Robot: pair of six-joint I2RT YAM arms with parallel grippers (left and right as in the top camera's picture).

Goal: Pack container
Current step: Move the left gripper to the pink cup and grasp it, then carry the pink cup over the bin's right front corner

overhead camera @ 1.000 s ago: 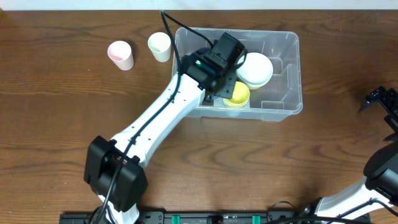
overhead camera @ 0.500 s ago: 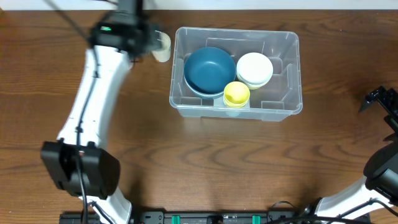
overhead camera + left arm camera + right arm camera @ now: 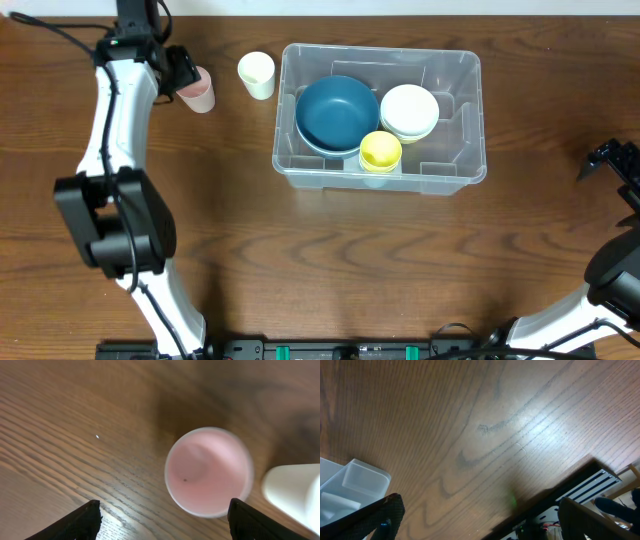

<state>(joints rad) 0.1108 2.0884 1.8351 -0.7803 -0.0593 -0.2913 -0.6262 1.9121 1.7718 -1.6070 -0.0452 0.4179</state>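
The container [image 3: 462, 128], a large clear bin at the back middle of the table, holds a blue bowl [image 3: 337, 112], a white bowl [image 3: 409, 110] and a yellow cup [image 3: 380, 150]. To its left stand a pink cup [image 3: 199, 92] and a cream cup [image 3: 256, 75]. My left gripper [image 3: 173, 68] hovers open just above the pink cup [image 3: 209, 471], with the cup ahead of its fingertips and nothing between them [image 3: 162, 512]. The cream cup [image 3: 295, 492] sits beside the pink one. My right gripper [image 3: 608, 160] hangs open and empty at the far right [image 3: 480, 510]. A corner of the container [image 3: 355, 482] shows there.
A black rail [image 3: 350, 350] runs along the table's front edge and also appears in the right wrist view as the rail [image 3: 592, 485]. Bare wood lies between the container and the right arm.
My left arm swung out of the container to the far back left, over the pink cup, and its jaws widened. The blue bowl now shows inside the container. The right arm stayed still.
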